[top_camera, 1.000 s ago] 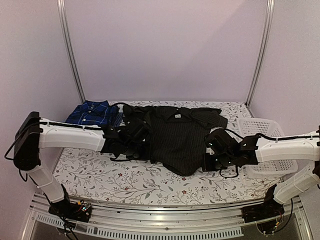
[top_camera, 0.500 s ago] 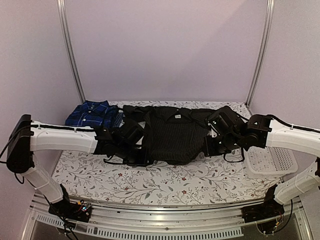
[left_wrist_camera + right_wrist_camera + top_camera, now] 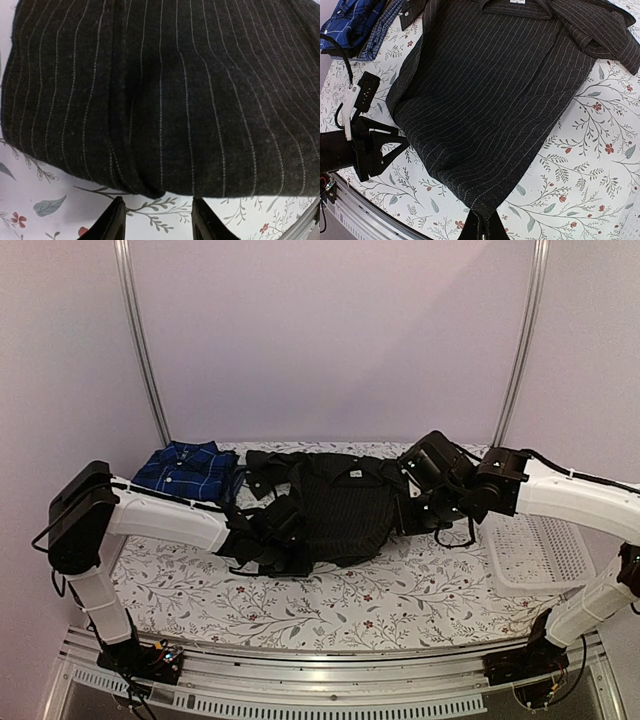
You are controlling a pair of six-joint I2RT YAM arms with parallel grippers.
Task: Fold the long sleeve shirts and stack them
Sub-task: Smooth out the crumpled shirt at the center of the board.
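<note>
From above, you see the black pinstriped cloth button-up shirt [image 3: 345, 510] between both pincers, one hem corner lifted off the table, with the blue plaid shirt [image 3: 185, 468] beyond the left pincer [image 3: 285, 540]. Left wrist: its fingers are parted and empty, the hem just ahead. Right wrist: the right pincer [image 3: 481, 226] is clenched on a hem corner. The cloth looks light, limp and prone to sliding, so pinch a doubled hem or seam.

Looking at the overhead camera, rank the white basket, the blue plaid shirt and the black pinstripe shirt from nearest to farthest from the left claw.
1. The black pinstripe shirt, in the middle of the table, with its folded edge right in front of the left claw.
2. The blue plaid shirt, at the back left corner.
3. The white basket, at the far right side.
</note>
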